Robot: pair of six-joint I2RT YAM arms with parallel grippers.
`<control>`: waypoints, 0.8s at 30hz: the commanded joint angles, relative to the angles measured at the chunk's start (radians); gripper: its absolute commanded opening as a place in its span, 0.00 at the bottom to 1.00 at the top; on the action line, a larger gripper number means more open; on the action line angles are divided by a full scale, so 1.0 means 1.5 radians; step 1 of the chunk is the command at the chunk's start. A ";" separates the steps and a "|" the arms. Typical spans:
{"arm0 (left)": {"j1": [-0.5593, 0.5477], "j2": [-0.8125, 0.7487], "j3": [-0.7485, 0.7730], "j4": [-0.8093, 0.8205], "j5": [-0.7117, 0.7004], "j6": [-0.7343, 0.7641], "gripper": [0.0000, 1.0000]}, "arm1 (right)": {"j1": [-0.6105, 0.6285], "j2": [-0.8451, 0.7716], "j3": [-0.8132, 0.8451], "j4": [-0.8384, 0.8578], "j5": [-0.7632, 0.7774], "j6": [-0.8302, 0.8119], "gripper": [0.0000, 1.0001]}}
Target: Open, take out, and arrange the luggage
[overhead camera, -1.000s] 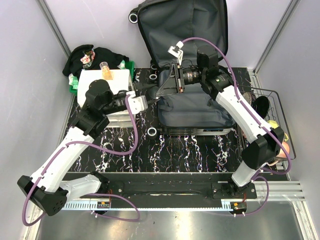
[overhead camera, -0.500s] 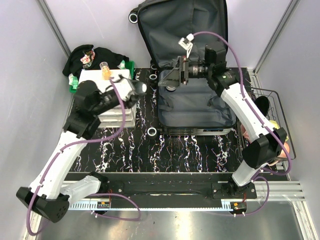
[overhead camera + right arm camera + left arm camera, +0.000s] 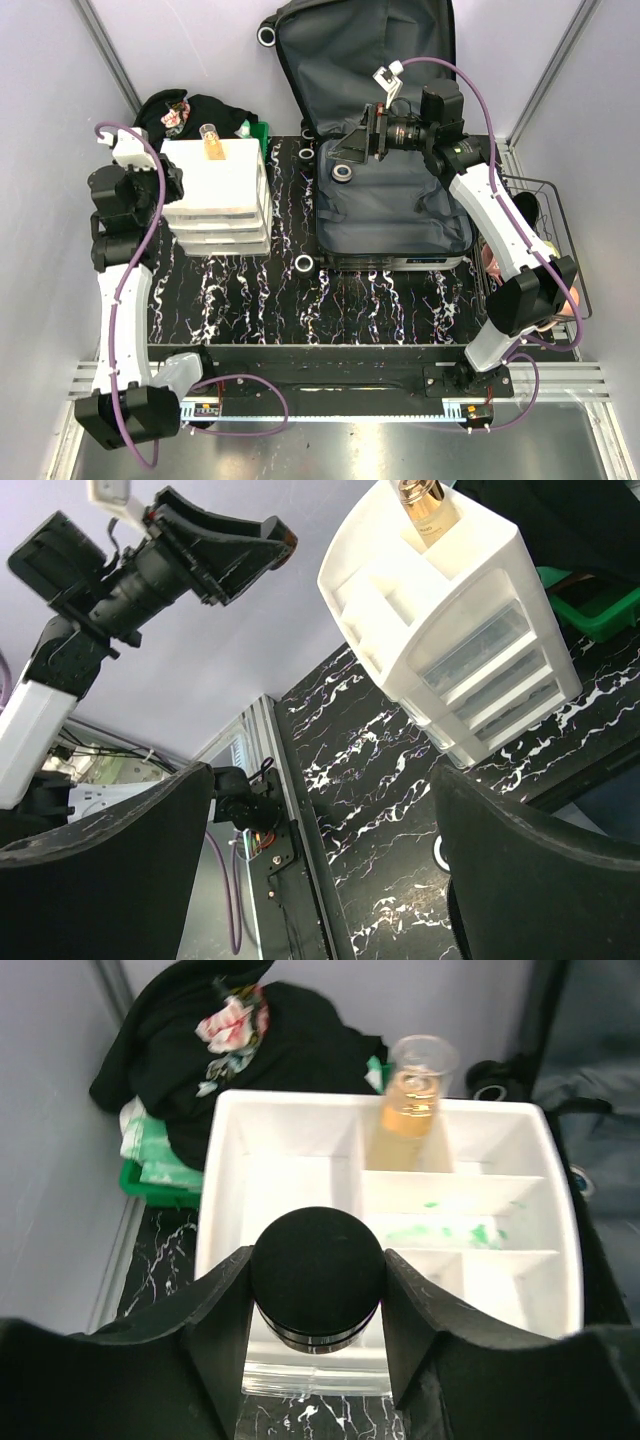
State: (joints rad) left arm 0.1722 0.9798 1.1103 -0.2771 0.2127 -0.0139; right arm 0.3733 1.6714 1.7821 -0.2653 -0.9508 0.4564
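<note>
Overhead, the suitcase (image 3: 390,215) lies open at the back centre of the counter (image 3: 290,300), grey lining up. Its lid (image 3: 340,60) stands against the rear wall, with white wheels showing at the lid's top left corner (image 3: 268,35) and the base's near left corner (image 3: 305,263). The right pincer (image 3: 345,150) hovers over the far left part of the base. In its wrist view the right pincer (image 3: 320,810) is released, its fingers (image 3: 100,860) spread wide with nothing between them. The left arm is drawn back to the left side, and its pincer (image 3: 152,185) sits just beside the left face of the drawer unit (image 3: 215,195). In the left wrist view that pincer (image 3: 317,1290) is clenched on a black-capped jar (image 3: 318,1260), one finger pressing each side of the cap; the jar overlaps the near edge of the unit's compartmented top tray (image 3: 300,1160). A bottle (image 3: 410,1100) of amber liquid stands in a far compartment of that tray. Behind the unit, black clothing (image 3: 190,110) is heaped on a green bin (image 3: 262,135). A wire basket (image 3: 560,215) sits at the right edge of the counter, right beside the suitcase.
</note>
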 commanded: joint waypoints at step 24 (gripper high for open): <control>0.016 0.278 0.087 0.150 -0.038 -0.041 0.20 | -0.002 -0.038 -0.008 -0.019 0.036 -0.044 1.00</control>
State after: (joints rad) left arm 0.2096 1.3834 1.1912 -0.1520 0.1818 -0.0872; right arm 0.3729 1.6672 1.7660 -0.3008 -0.9062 0.4118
